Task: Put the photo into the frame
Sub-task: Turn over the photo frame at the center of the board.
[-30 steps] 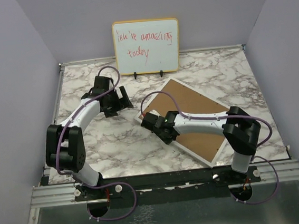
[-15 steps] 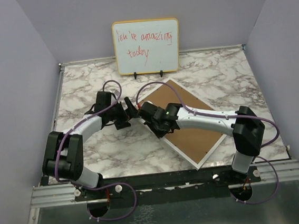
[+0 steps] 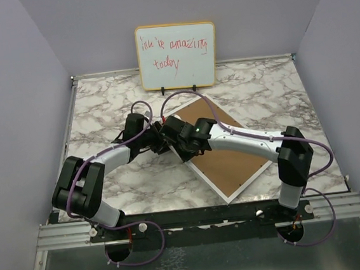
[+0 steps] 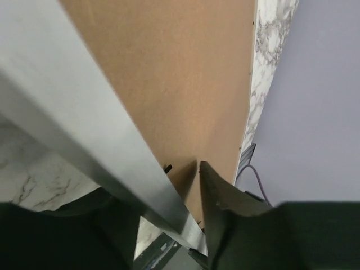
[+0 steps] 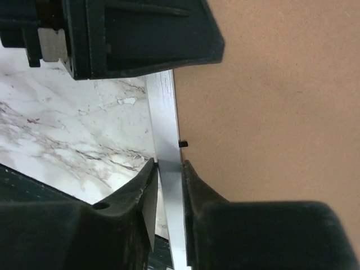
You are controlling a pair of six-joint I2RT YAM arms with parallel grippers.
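The frame (image 3: 228, 200) lies face down on the marble table, its brown backing board (image 3: 223, 156) up; the photo is hidden. Both grippers meet at the frame's left corner. In the right wrist view my right gripper (image 5: 169, 169) is shut on the thin white rim (image 5: 163, 107), one finger on the table side, the other on the board (image 5: 270, 101). My left gripper (image 4: 169, 197) straddles the same rim (image 4: 84, 107), with a narrow strip of board (image 4: 185, 73) showing beside its right finger (image 4: 225, 208). From above, the left gripper (image 3: 157, 141) and right gripper (image 3: 169, 137) nearly touch.
A wood-edged whiteboard (image 3: 176, 55) with red handwriting stands on a small easel at the back centre. Purple walls close in the table on three sides. The left gripper's body (image 5: 135, 34) fills the top of the right wrist view.
Both arms have swung in to the frame's left corner. The frame has slid and turned towards the left. The right jaws have opened round the rim, and the left jaws have narrowed.
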